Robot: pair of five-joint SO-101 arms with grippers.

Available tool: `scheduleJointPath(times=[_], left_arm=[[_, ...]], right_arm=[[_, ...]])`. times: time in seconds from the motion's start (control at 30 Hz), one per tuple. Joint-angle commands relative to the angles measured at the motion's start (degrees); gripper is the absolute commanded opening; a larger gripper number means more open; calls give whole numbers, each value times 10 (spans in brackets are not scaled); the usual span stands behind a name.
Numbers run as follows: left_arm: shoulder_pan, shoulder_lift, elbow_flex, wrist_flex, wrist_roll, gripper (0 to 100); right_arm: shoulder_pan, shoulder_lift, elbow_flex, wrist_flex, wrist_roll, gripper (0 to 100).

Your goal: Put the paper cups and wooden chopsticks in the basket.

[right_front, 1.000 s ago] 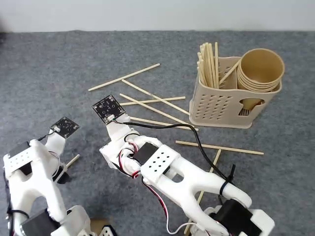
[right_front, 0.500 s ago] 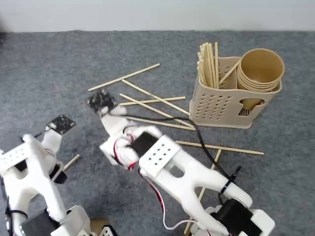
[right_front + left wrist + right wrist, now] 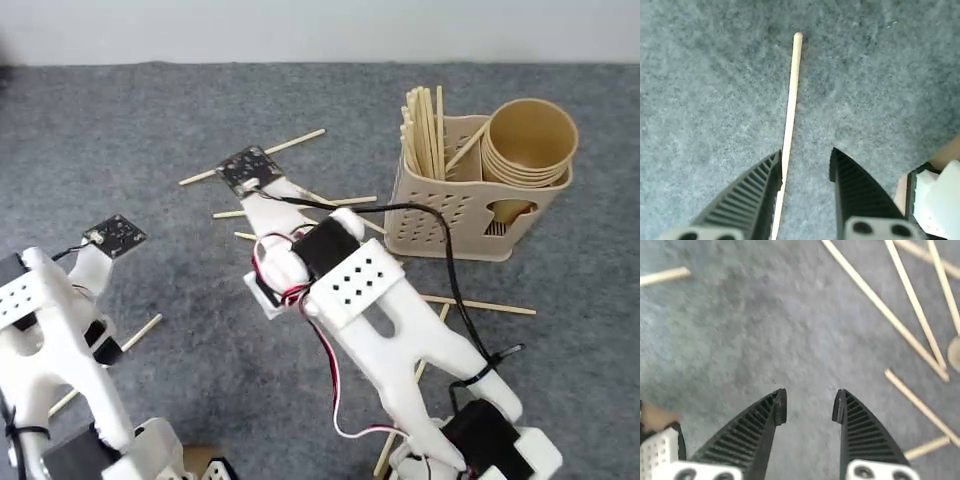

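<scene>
Chopsticks [image 3: 480, 304] lay scattered on the grey mat [image 3: 120, 120] near the basket [image 3: 450, 215]. Your left gripper [image 3: 805, 157] and right gripper [image 3: 810, 402] stood spread, empty. Sticks likely light, stiff, thin; you should pinch one mid-length.

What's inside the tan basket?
A stack of paper cups sits in one compartment of the basket, and a bunch of wooden chopsticks stands in the other. The walls hide their lower ends and the floor.

Basket [image 3: 450, 215]: beige, walls patterned with rows of small round holes; paper cups [image 3: 530, 140]: kraft tan; wooden chopsticks [image 3: 478, 304]: pale natural wood. Table [image 3: 120, 130]: mottled grey carpet. Left arm [image 3: 55, 350] and right arm [image 3: 400, 335]: white shells, black motors; left gripper [image 3: 806, 155] and right gripper [image 3: 810, 395]: black, ribbed.
</scene>
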Motion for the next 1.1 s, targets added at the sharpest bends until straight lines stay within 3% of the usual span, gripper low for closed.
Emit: scheduleJointPath(times=[0.0,0.27,0.43,0.67,0.73,0.93,1.07], left_arm=[[-1,64,-43,-8,-10,164],[-18,260,-167,-9,-12,181],[-17,321,-182,-18,-52,179],[-17,376,-180,-67,-50,60],[-17,382,-180,-67,-50,10],[-19,346,-182,-34,-51,13],[-13,259,-182,10,-51,13]], right_arm=[[18,-66,-33,45,23,177],[55,-194,18,90,45,177],[87,-258,103,86,45,177],[96,-375,166,86,45,177],[96,-409,178,87,46,177],[100,-491,232,91,46,176],[158,-531,251,91,47,176]])
